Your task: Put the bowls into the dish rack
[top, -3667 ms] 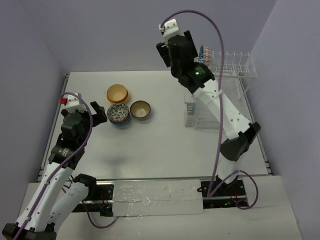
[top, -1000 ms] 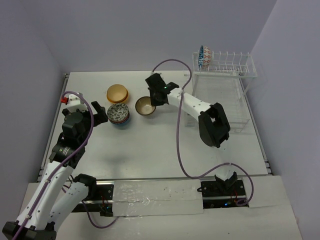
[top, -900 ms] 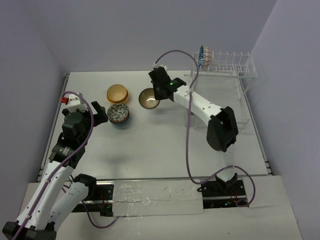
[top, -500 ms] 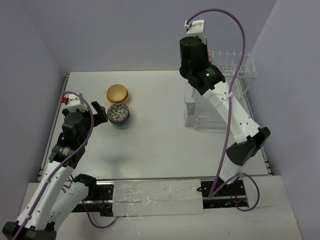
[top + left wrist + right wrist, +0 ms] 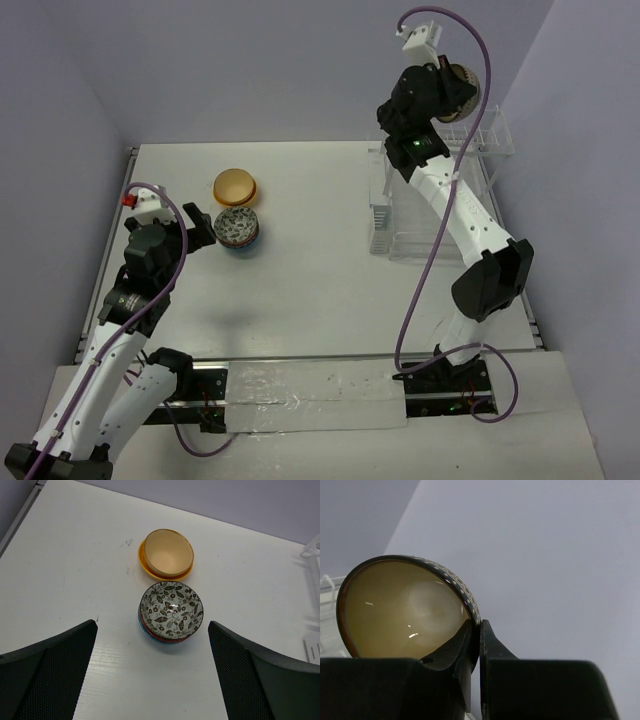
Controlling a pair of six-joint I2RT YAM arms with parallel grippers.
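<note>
Soft, even overhead light keeps the white table (image 5: 320,280) bright without burning out; one faint, soft-edged shadow lies toward its near left corner; at the far right corner the clear dish rack (image 5: 492,140) almost melts into the pale wall; from the left wrist the patterned bowl (image 5: 171,606) is crisp, a small glint at its centre; from the right wrist the brown bowl (image 5: 400,610) carries tiny highlights and a milky sheen, perhaps glare; the fingers (image 5: 535,690) of the right gripper (image 5: 475,630) are near-black.
</note>
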